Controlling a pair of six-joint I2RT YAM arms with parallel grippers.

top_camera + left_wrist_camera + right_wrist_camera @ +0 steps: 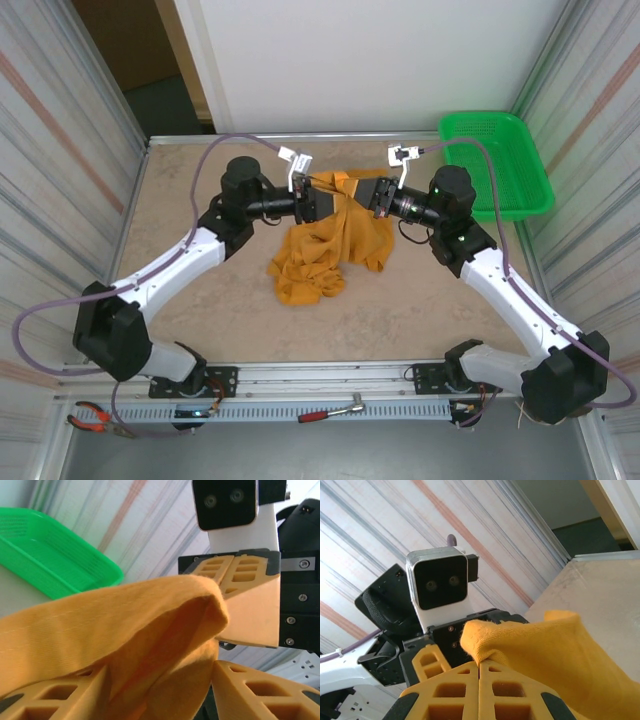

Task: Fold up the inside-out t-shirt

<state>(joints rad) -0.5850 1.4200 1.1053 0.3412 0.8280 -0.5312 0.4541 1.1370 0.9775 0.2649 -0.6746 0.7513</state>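
we see the mustard-orange t-shirt (320, 240) hanging between the two pairs of jaws, which face each other almost tip to tip above the far middle of the tabletop (420, 310).

the right jaws, at the end of the right arm (500, 275), are pressed flat together. a folded edge of the shirt comes out right at their tips, so they are gripping the cloth.

the left jaws, at the end of the left arm (180, 262), stand apart. a thick roll of the shirt lies in the gap between them and spills out past their tips toward the right jaws. we cannot tell whether they press on it.

below both pairs of jaws the fabric sags down. its lower part lies bunched and wrinkled on the tabletop, just below the jaws and slightly toward the arm bases.

a green plastic basket (498, 165) sits behind the right jaws, on their outer side, apart from the shirt. red-handled pliers (90, 415) and a ratchet wrench (335, 410) lie on the rail by the arm bases, well away from both pairs of jaws.
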